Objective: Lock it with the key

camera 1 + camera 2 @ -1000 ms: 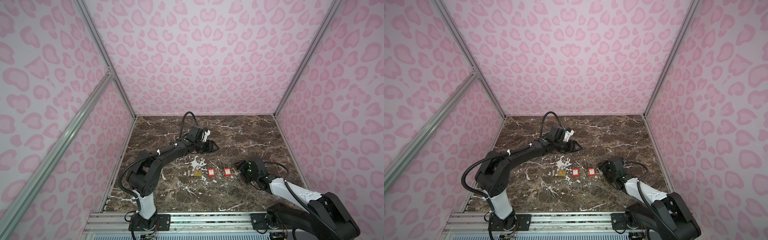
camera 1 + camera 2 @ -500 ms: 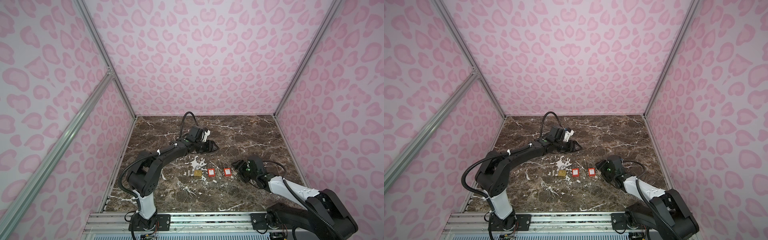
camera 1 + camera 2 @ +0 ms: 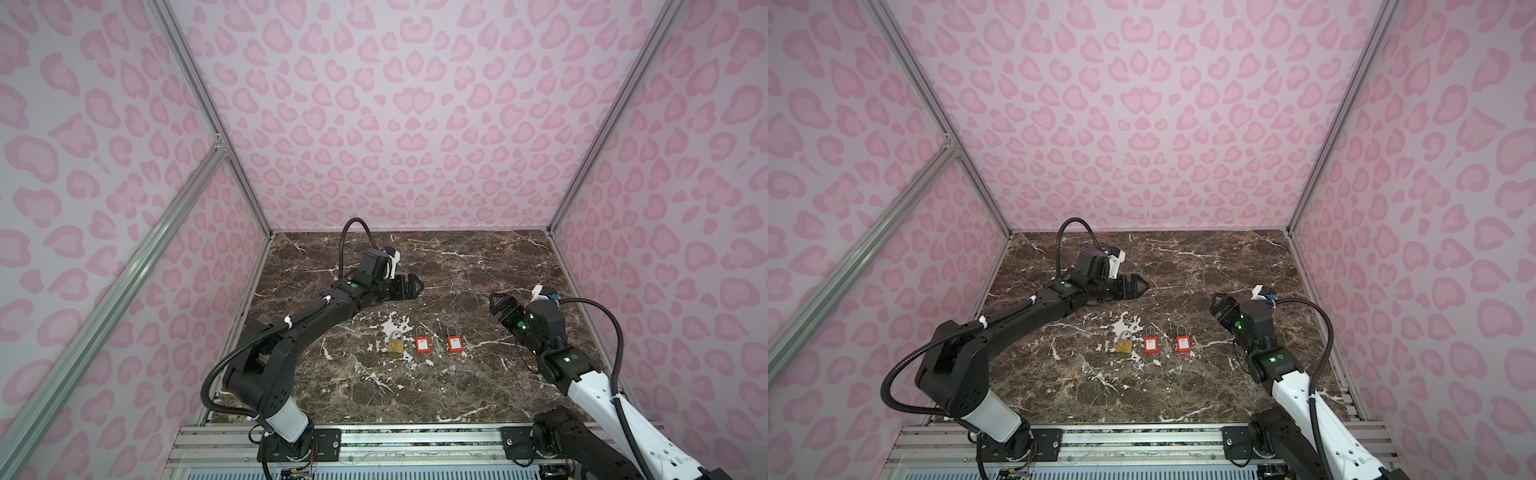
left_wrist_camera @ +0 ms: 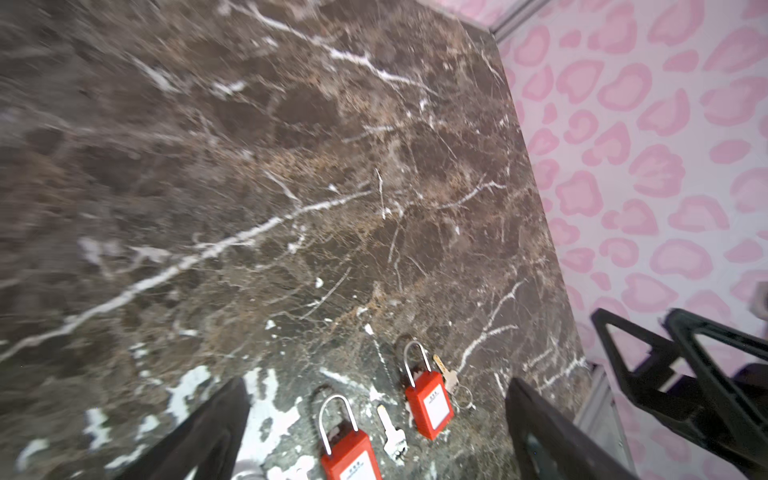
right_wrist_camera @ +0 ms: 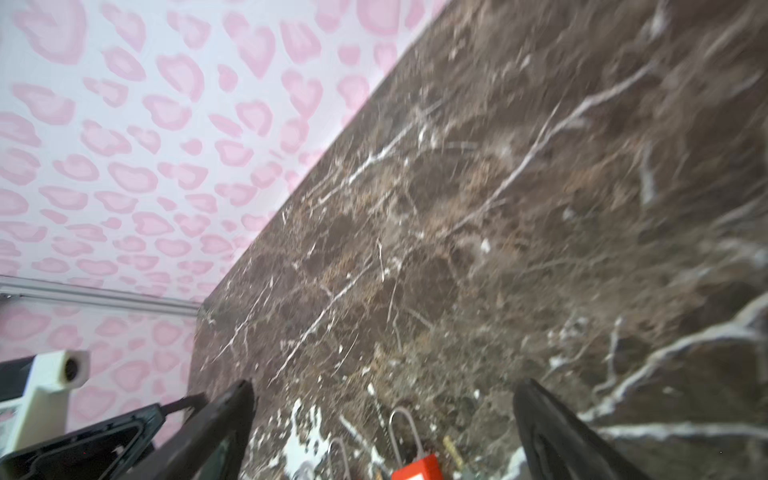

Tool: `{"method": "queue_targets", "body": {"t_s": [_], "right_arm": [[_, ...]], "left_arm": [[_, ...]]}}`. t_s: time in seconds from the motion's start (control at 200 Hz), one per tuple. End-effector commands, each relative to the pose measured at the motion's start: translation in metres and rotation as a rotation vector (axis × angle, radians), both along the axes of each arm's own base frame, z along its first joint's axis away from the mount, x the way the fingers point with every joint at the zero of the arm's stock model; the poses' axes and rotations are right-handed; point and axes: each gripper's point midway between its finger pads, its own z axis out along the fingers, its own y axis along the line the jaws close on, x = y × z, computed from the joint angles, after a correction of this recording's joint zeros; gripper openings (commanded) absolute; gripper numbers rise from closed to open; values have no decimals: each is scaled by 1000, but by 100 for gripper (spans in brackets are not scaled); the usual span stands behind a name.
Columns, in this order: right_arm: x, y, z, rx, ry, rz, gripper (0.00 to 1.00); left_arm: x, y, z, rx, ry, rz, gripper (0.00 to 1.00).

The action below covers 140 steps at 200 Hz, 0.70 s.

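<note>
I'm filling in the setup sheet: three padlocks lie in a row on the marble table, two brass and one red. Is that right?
The colours are swapped. Only one is brass: the brass padlock is at the left end, and the middle red padlock and right-hand red padlock follow it. Both top views show this. They do lie in a row on the marble table.

Brass padlock (image 3: 395,345), two red padlocks (image 3: 422,345), keys (image 4: 392,434) beside, flat

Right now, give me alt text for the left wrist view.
Two red padlocks lie on the marble table, seen between the open left fingers: near padlock, far padlock, a key between them, another key beside the far one. The right fingers show beyond them.
</note>
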Motion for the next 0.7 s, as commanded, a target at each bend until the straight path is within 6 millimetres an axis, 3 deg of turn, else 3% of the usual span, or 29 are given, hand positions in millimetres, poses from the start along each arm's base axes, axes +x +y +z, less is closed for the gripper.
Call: {"method": "queue_targets", "body": {"t_s": [0.0,0.115,0.185,0.255,0.325,0.49,0.6,0.695], "right_arm": [[-3,-24,21,-273,-113,-22,99],[-8,-37,35,-458,-154,-16,99],[-9,-47,33,-558,-162,-43,99],[-6,-53,29,-657,-190,-47,98],[-4,-68,25,-706,-203,-121,98],[-2,-113,1,-641,-181,-313,99],[1,-129,-13,-658,-139,-351,99],[9,-135,-21,-705,-116,-328,98]], "left_arm": [[19,44,34,96,-282,159,98],[9,93,80,202,-628,285,98],[4,135,84,383,-698,414,98],[3,185,78,576,-676,576,98],[2,222,66,682,-654,664,98],[-7,289,35,620,-667,826,98],[-16,314,13,510,-676,878,98],[-18,315,-8,518,-666,843,98]]}}
